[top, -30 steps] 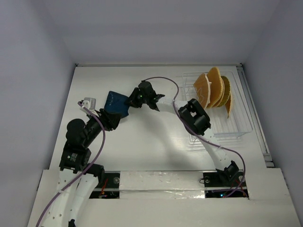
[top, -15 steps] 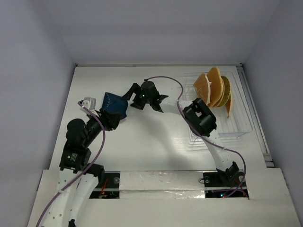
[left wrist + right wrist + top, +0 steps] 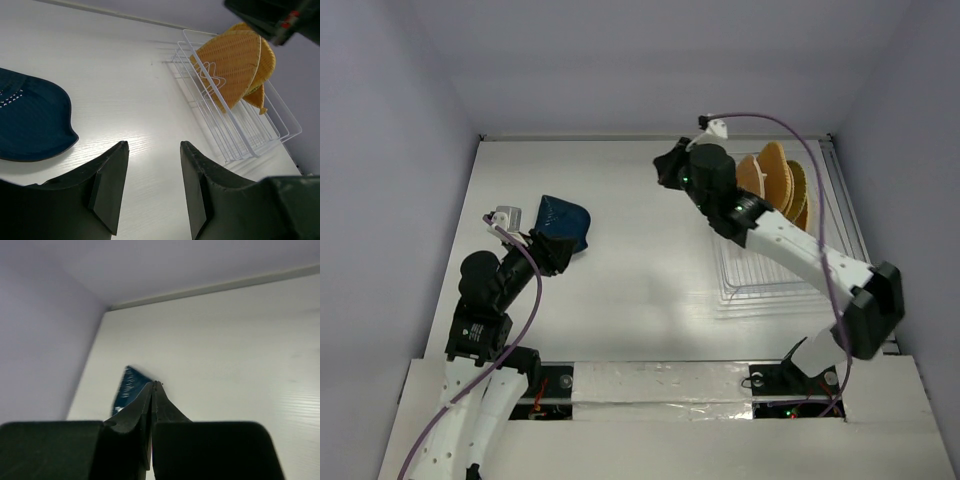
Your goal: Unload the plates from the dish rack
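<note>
The dark blue plate lies flat on the table at the left; it shows at the left of the left wrist view and far off in the right wrist view. My left gripper is open and empty, just beside the plate's near edge. My right gripper is shut on nothing and hangs above the table left of the dish rack. Several orange-yellow plates stand upright in the rack's far end.
The white back wall and side walls bound the table. The right arm's forearm stretches across the rack. The right arm also shows at the top right of the left wrist view.
The right gripper was at the blue plate's right edge; it has let go, shut, and swung right toward the rack. The blue plate has settled flat on the table. The left arm stayed put.
</note>
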Motion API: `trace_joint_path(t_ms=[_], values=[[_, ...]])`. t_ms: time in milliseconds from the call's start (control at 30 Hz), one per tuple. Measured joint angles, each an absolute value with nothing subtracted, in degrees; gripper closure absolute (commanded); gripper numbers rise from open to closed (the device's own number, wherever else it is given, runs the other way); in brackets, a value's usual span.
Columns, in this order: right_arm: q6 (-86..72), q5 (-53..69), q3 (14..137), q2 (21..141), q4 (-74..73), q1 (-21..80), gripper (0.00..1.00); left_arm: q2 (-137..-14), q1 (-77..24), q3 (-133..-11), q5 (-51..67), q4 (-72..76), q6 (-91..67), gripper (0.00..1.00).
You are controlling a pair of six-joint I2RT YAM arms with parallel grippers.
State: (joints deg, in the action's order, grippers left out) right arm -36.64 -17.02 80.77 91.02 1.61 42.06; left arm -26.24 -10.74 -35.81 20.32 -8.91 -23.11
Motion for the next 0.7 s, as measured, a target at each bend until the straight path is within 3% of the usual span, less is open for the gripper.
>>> trace_joint_path(t_ms=[100, 133, 167, 233, 267, 367, 533, 700], values=[[-29.85, -25.43, 76.86, 81.91, -4.21, 41.47, 0.99, -26.24, -10.74, -35.81, 20.38, -8.91, -23.22, 0.68], [-27.86, -28.18, 75.88, 79.33, -6.31, 40.88, 0.95, -26.24, -10.74, -35.81, 20.4, -8.91, -23.31, 0.77], [-26.46, -30.28, 75.29, 77.47, -8.36, 40.29, 0.88, -26.24, -10.68, -35.81, 20.4, -8.91, -23.51, 0.82], [-24.05, -34.57, 74.76, 74.46, -12.56, 38.54, 0.66, -26.24, -10.35, -35.81, 20.45, -8.88, -23.4, 0.95], [-23.14, -36.38, 74.39, 73.32, -14.44, 37.52, 0.48, -26.24, -10.31, -35.81, 20.45, -8.88, -23.44, 0.97], [-20.95, -40.38, 73.1, 71.09, -20.21, 34.13, 0.32, -26.24, -10.11, -35.81, 20.25, -8.91, -23.46, 0.95], [-19.44, -40.27, 69.23, 70.67, -25.52, 28.6, 0.34, -26.26, -10.09, -35.81, 20.08, -8.91, -23.55, 0.78], [-18.7, -39.79, 68.16, 75.13, -27.38, 26.74, 0.41, -26.63, -10.11, -35.81, 20.1, -8.91, -23.68, 0.68]])
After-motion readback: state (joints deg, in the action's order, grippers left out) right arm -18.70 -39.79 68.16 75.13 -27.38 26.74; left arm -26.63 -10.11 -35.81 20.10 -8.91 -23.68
